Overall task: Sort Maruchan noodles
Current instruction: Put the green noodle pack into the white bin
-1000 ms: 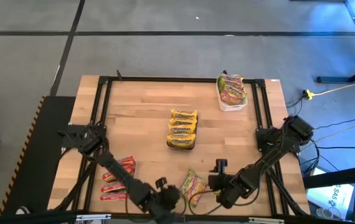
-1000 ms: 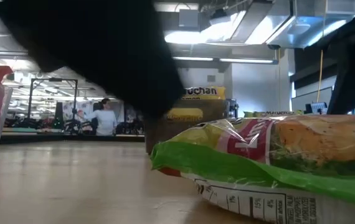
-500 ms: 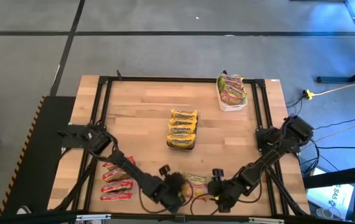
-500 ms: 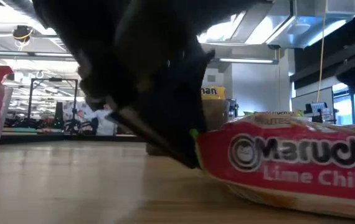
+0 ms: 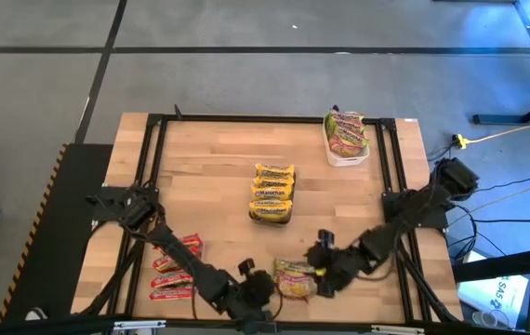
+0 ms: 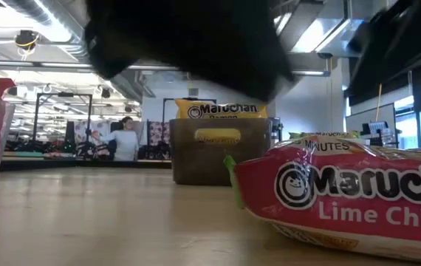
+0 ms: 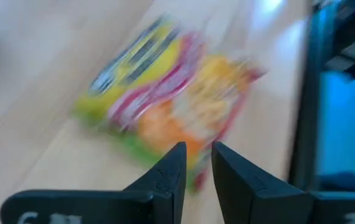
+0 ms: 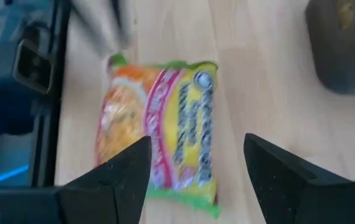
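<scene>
Lime Chili packet [image 5: 295,277] lies flat on the bench [image 5: 209,177], bottom centre of the high view, nothing holding it. Right gripper [image 8: 193,180] hangs over it, fingers spread wide. Left gripper [image 7: 196,163] sits just beside it, fingers nearly pressed together, empty. To lift cleanly: centre the right fingers across the packet's short width, descend to the wood, close gently on crinkly plastic. Destination likely the white tray [image 5: 347,156], upper right.

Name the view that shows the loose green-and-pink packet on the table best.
Right wrist view: the green-and-pink packet lies whole beyond the open right claw. Low view shows one side; high view shows it small; left wrist view blurs it.
</scene>
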Motion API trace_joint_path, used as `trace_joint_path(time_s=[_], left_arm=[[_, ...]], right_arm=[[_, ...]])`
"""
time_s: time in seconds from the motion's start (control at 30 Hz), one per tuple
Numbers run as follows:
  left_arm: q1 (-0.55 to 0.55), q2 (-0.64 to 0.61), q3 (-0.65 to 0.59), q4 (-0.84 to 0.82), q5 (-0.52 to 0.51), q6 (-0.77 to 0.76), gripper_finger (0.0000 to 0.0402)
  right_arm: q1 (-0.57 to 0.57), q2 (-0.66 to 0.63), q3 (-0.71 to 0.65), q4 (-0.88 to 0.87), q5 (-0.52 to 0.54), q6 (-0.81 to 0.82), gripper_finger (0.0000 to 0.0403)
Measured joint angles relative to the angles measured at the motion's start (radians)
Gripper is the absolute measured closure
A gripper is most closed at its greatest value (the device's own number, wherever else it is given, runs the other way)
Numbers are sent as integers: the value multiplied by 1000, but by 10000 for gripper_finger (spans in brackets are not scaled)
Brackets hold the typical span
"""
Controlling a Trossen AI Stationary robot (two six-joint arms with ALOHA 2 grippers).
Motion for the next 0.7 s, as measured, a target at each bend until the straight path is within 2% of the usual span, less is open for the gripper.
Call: trace_joint_path(time_s=[0.1, 0.23, 0.33, 0.5, 0.7], left_arm=[[-19, 9, 0, 141, -38, 92, 331], [-17, 57, 0, 263, -22, 177, 331], [-4, 92, 0, 342, -7, 213, 331], [12, 140, -1, 353, 48, 225, 331], [18, 156, -1, 350, 53, 226, 331]], right_arm=[[-92, 2, -62, 99, -132, -30, 171], [-206, 5, -188, 332, -337, -26, 171], [-260, 5, -262, 490, -447, 22, 171], [-291, 5, -316, 550, -503, 91, 171], [-288, 38, -325, 560, -538, 137, 171]])
